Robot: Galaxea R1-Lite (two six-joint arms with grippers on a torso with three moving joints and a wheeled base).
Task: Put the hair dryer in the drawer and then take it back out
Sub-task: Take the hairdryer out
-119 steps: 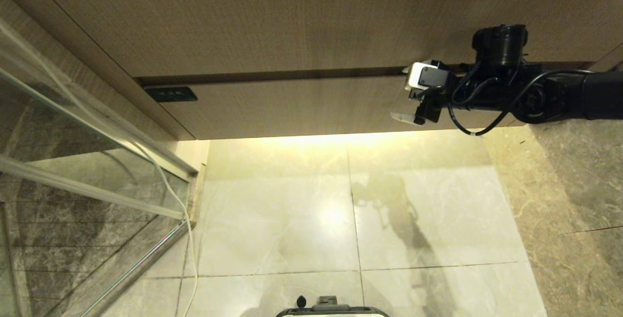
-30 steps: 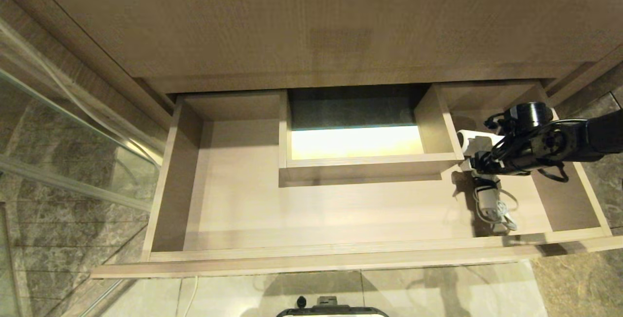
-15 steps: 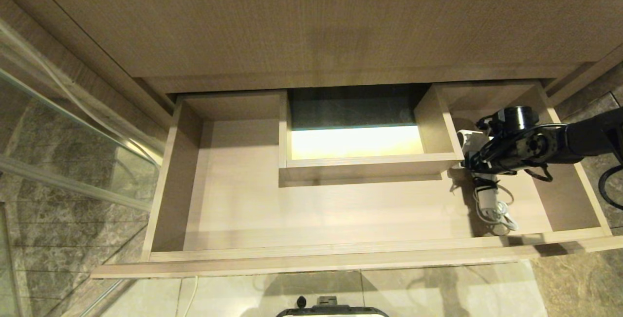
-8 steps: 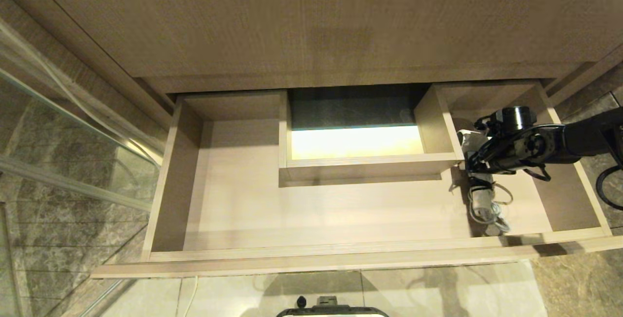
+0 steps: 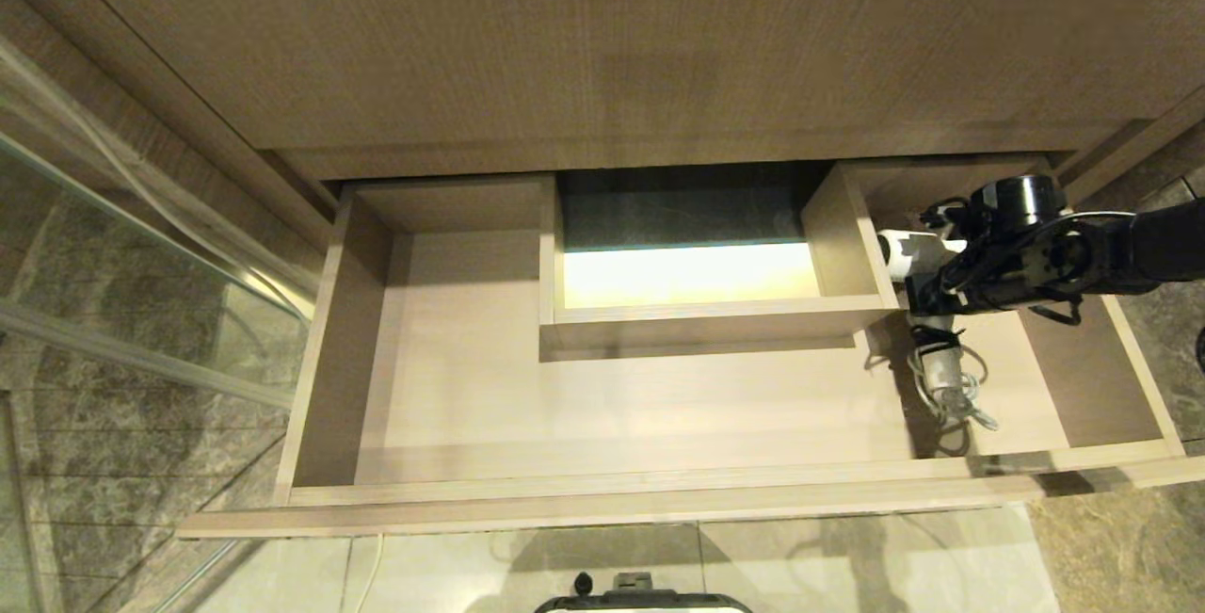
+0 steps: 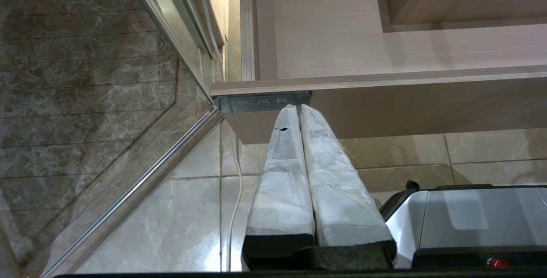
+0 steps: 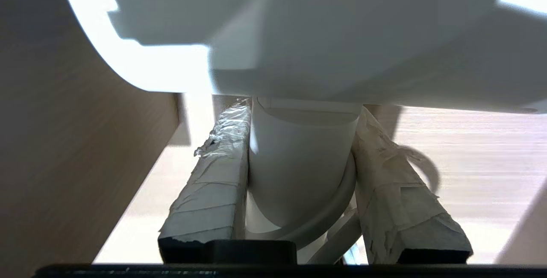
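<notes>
Because the hair dryer (image 5: 927, 312) is a rigid, smooth plastic shell, probably light, with a loose coiled cord, grip belongs on the handle — where the right gripper (image 7: 301, 184) clamps it, inside the drawer's (image 5: 602, 491) right end; the left gripper (image 6: 299, 111), closed, is parked below the drawer front.

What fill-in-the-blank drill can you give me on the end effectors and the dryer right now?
1. The right end effector is shut on the hair dryer's ____.
2. The drawer stands ____.
3. The left end effector's fingers are ____.
4. The hair dryer is at the drawer's ____ end.

Missing words: handle; open; shut; right
</notes>
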